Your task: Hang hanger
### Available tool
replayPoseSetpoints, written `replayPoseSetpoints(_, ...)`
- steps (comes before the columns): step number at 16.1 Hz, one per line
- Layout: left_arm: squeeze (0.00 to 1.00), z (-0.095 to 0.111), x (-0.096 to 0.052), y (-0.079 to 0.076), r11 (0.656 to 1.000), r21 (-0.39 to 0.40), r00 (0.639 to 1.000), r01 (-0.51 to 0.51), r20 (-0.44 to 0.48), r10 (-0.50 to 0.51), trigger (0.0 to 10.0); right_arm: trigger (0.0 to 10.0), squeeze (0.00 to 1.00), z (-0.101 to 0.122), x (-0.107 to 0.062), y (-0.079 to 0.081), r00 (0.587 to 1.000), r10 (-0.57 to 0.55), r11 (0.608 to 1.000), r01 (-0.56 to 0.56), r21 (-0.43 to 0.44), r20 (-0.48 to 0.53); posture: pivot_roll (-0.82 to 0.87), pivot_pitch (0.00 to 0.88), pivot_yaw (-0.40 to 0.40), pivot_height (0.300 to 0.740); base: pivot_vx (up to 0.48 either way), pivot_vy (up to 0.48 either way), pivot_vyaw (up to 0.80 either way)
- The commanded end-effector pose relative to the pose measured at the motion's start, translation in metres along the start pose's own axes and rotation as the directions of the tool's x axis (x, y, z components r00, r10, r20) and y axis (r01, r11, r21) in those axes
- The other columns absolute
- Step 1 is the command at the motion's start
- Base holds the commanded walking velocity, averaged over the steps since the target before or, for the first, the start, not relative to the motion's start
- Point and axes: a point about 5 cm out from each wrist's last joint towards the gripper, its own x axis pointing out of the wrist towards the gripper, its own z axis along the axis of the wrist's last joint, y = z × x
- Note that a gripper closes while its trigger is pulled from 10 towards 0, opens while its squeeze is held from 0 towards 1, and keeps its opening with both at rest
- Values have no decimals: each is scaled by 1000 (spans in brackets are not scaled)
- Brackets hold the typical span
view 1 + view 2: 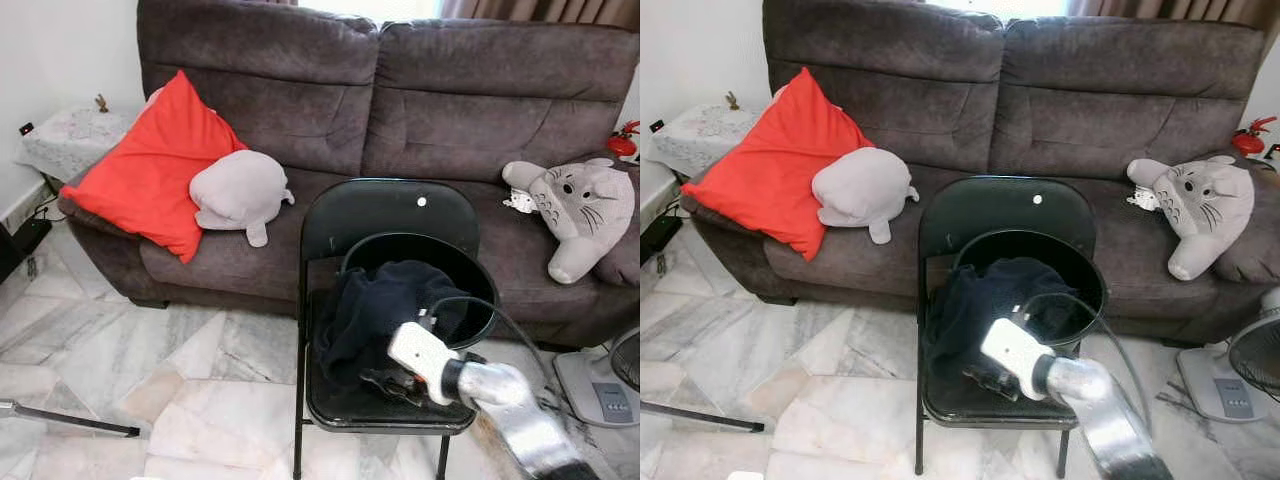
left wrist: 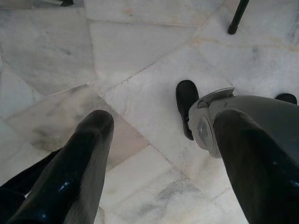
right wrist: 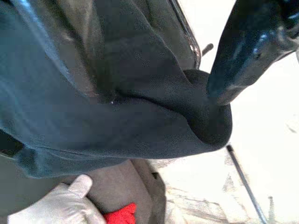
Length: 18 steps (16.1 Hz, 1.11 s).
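Reaching into dark cloth (image 1: pixel 375 305) on the chair (image 1: pixel 385 215).

Right claw (image 1: pixel 392 382) low at chair seat, grip state not clear; left claw (image 2: pixel 159 154) wide, idle. Hanger itself not to be made out, probably under cloth. Next: find and grip it.

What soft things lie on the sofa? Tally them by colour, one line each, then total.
Red: 1, the red cushion
Pale grey: 1, the round plush
Grey and white: 1, the Totoro plush
Total: 3 on the sofa
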Motion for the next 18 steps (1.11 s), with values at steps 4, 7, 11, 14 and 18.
replayPoseSetpoints(4,0,-6,-1,-1,1000,21,1000,6,-31,-6,10000,10000,0,11,-17,-3,984,-172,985,172,3,42,-82,55,-27,740,0,0,0)
replayPoseSetpoints(7,0,-6,-1,-1,999,31,999,11,-33,-10,10000,10000,0,5,-24,-3,903,-429,842,390,372,24,-89,45,-21,740,0,0,0)
replayPoseSetpoints(11,0,-6,-1,-1,999,40,999,15,-33,-13,10000,10000,0,-20,-45,-8,847,-518,839,530,121,-121,-96,38,-19,740,0,0,0)
replayPoseSetpoints(14,0,-7,-1,-2,999,42,999,19,-35,-17,10000,10000,0,-25,-76,-27,775,-613,789,587,-183,-156,-101,30,-24,740,0,0,0)
replayPoseSetpoints(18,0,-7,-1,-2,998,49,999,26,-43,-24,10000,10000,0,-38,-86,-24,814,-549,740,367,-564,-190,-109,35,-21,740,0,0,0)
